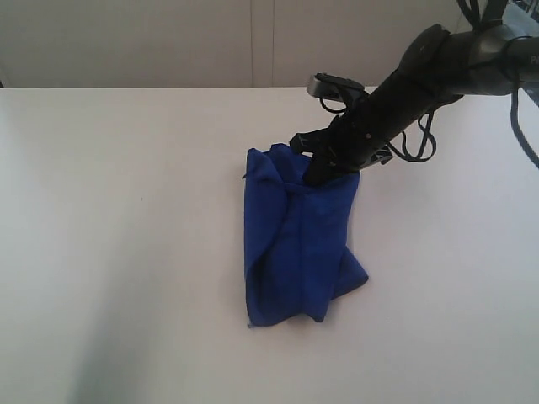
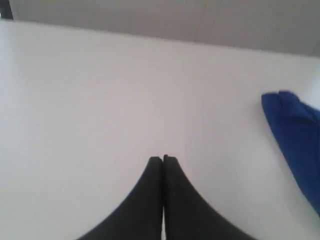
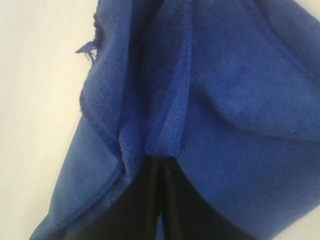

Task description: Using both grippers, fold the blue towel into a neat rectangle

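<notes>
Broad, plain white tabletop, matte, filling nearly all of the exterior view. Pale wall behind its far edge.

Near the middle, slightly toward the right: long blue towel of soft terry cloth, deep royal in shade. Bunched lengthwise rather than spread flat, folded loosely over itself, one layer poking out crookedly at the near right corner. Near end resting on the table, far end gathered and pinched.

Reaching in from the upper right of the exterior view: bulky black right arm, jointed, with looped black cables and a small grey-silver part near the wrist. Slanted down to the towel's far edge.

At its tip: black pincer-fingered right gripper, fingers drawn together and clamped on a raised ridge of terry at that far edge. Cloth draped to both sides of the fingers in the right wrist view.

Black left gripper, seen only in the left wrist view. Fingers pressed flat against each other, nothing between them, poised over bare table. Apart from the towel, with just one rounded blue corner showing in that view.

Smallest of all: short frayed thread, blue, sticking out from the towel's ragged edge over the white table.
</notes>
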`<state>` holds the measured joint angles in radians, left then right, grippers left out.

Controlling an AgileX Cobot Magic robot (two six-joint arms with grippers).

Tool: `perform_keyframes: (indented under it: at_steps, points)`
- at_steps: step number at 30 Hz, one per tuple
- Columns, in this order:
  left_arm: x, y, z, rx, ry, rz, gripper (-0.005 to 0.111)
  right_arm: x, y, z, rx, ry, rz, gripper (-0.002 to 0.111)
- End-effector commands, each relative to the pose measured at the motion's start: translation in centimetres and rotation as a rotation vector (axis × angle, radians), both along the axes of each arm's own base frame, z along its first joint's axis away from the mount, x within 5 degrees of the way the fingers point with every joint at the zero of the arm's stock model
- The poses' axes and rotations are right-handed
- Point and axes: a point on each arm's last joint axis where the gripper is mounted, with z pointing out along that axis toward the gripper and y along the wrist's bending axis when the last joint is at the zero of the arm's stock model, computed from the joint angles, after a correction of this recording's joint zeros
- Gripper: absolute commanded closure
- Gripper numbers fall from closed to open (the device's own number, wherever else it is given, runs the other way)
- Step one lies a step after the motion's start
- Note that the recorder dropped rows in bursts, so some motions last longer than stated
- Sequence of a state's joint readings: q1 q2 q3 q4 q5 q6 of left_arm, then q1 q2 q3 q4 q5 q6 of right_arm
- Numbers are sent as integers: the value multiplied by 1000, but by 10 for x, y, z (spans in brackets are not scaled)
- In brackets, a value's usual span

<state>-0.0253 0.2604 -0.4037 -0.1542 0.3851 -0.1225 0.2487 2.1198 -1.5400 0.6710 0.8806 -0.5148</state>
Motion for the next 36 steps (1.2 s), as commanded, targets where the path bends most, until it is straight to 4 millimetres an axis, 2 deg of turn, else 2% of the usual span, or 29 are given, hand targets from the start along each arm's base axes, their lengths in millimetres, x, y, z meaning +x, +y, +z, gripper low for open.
perform_keyframes:
  at_steps: [1, 3, 6, 10, 11, 12, 13, 14, 16, 17, 18, 20, 21, 28, 32, 36]
  points:
    - [28, -3, 9, 11, 315, -38, 107, -2, 0, 4, 0, 1, 9, 108]
    - [46, -4, 10, 22, 398, -49, 107, -2, 0, 4, 4, 2, 7, 108]
    - [76, -8, 0, 12, 508, -88, 107, -2, 3, 6, 43, 1, 1, 108]
    - [117, -23, -20, -131, 561, -172, 107, -2, 7, 9, 101, -13, 25, 108]
    - [137, -33, -30, -215, 546, -206, 107, -2, 7, 9, 92, -17, 28, 108]
    - [144, -39, -33, -241, 542, -227, 107, -2, 6, 8, 88, -18, 31, 108]
    - [164, -54, -39, -299, 538, -284, 107, -1, 6, 8, 85, -24, 27, 108]
    - [173, -61, -40, -307, 530, -314, 107, -1, 6, 8, 85, -24, 27, 108]
    - [203, -86, -45, -365, 542, -370, 107, -1, 6, 8, 84, -27, 25, 108]
    - [225, -103, -50, -376, 560, -396, 107, 0, 5, 8, 75, -37, 24, 108]
    - [234, -111, -56, -373, 575, -406, 107, 0, 4, 7, 63, -43, 19, 108]
    - [271, -138, -66, -450, 590, -410, 107, 5, -3, 5, 26, -31, -72, 108]
    - [281, -148, -71, -471, 598, -418, 107, 7, -6, 5, 24, -41, -92, 108]
    - [314, -185, -92, -472, 607, -464, 105, 10, -14, 5, 18, -52, -113, 108]
    - [325, -202, -101, -427, 577, -485, 87, 11, -15, 5, 4, -60, -108, 108]
    - [327, -214, -106, -418, 581, -508, 69, 11, -15, 5, 3, -67, -113, 108]
